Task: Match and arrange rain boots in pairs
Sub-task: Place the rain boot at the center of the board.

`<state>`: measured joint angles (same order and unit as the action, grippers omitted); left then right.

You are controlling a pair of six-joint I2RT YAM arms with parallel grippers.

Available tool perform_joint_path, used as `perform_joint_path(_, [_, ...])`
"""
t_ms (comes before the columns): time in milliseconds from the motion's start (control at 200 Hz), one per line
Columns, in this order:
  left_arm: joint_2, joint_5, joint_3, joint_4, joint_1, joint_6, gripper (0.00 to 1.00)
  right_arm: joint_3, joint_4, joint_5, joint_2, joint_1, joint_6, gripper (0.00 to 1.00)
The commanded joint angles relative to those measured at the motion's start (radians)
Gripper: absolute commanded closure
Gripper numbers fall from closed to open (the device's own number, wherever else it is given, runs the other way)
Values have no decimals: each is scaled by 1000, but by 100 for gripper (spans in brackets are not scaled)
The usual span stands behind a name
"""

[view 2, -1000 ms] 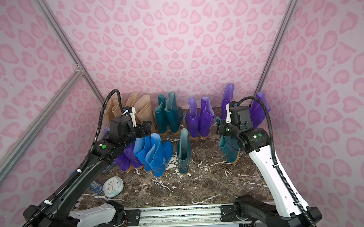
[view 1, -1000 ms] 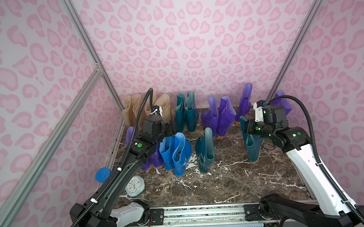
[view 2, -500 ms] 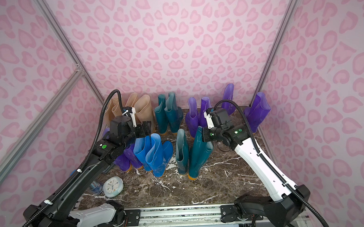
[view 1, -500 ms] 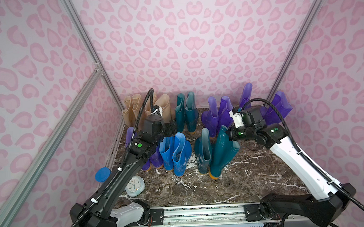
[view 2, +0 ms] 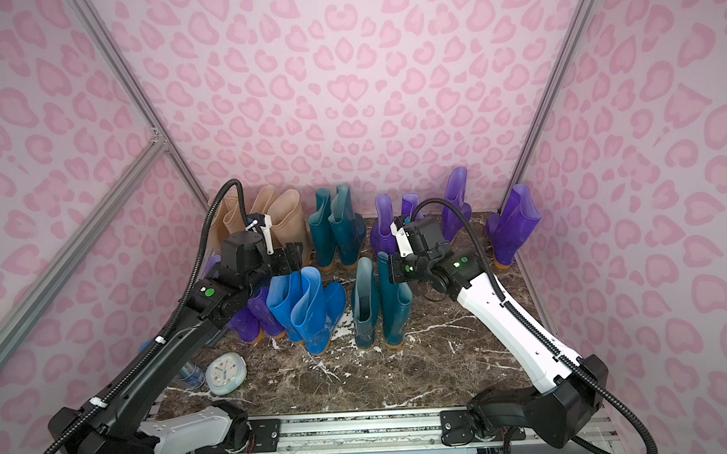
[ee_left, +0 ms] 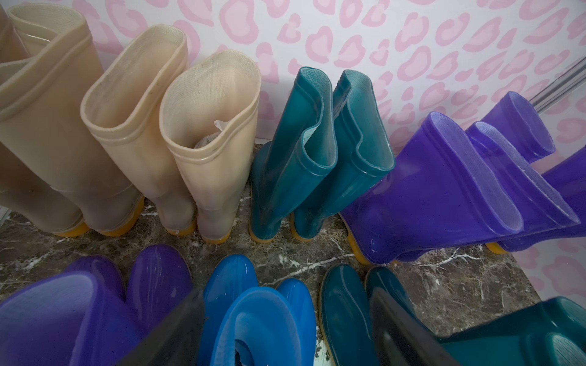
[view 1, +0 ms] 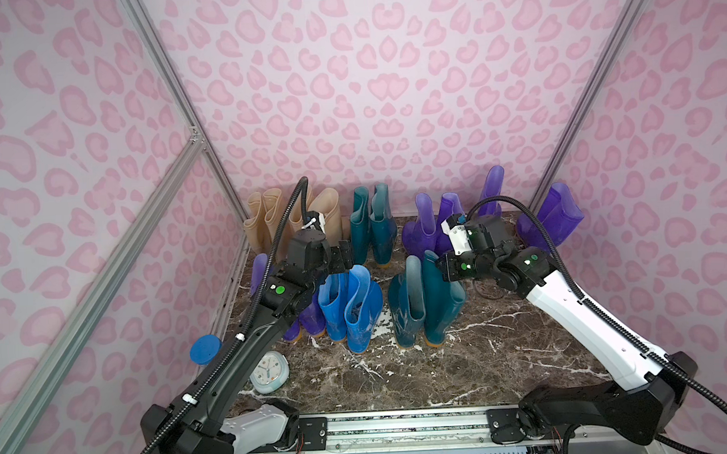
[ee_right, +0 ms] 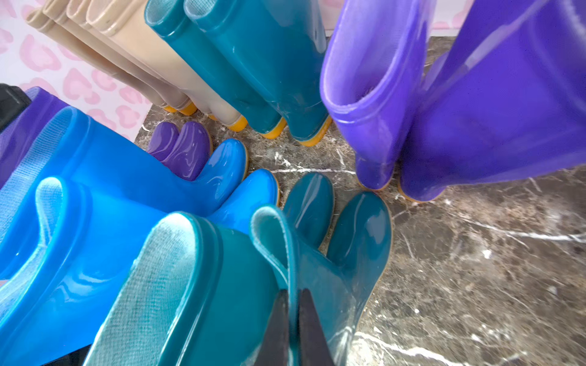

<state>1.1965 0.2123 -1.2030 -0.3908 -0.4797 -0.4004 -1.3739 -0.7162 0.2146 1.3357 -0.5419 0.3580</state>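
Teal boot (view 1: pixel 442 294) upright beside mate (view 1: pixel 406 307); pairing step likely near done. Right gripper (ee_right: pixel 293 320) clamped on it; left gripper (view 1: pixel 342 257) apart. Next: release, lift clear.

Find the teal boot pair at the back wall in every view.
Top view: teal pair, back row, middle.
Top view: teal pair, back row, middle.
Left wrist: teal pair, against the wall.
Right wrist: teal pair, between beige boots and purple boots.
Landmark: beige boots beside it everywhere.
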Motion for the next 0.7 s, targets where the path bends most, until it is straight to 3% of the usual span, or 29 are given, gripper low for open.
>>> perform_joint_path(0, [-4, 10, 0, 31, 0, 6, 17, 4, 112, 33, 2, -5, 30, 100])
perform_joint_path(395, [-5, 5, 2, 33, 1, 6, 17, 89, 93, 14, -23, 5, 28, 100])
perform_joint_path(440, [-3, 4, 2, 33, 0, 6, 17, 83, 88, 14, -22, 4, 30, 85])
perform_joint_path(500, [-1, 9, 2, 33, 1, 8, 17, 59, 75, 5, -23, 5, 27, 83])
perform_joint_path(545, [0, 12, 1, 29, 1, 9, 16, 26, 57, -19, -22, 6, 15, 76])
perform_joint_path(625, [-3, 10, -1, 29, 0, 9, 16, -67, 15, -115, -15, 20, -7, 53])
perform_joint_path(695, [-5, 15, 1, 32, 0, 12, 16, -135, -12, -205, -4, 49, -14, 49])
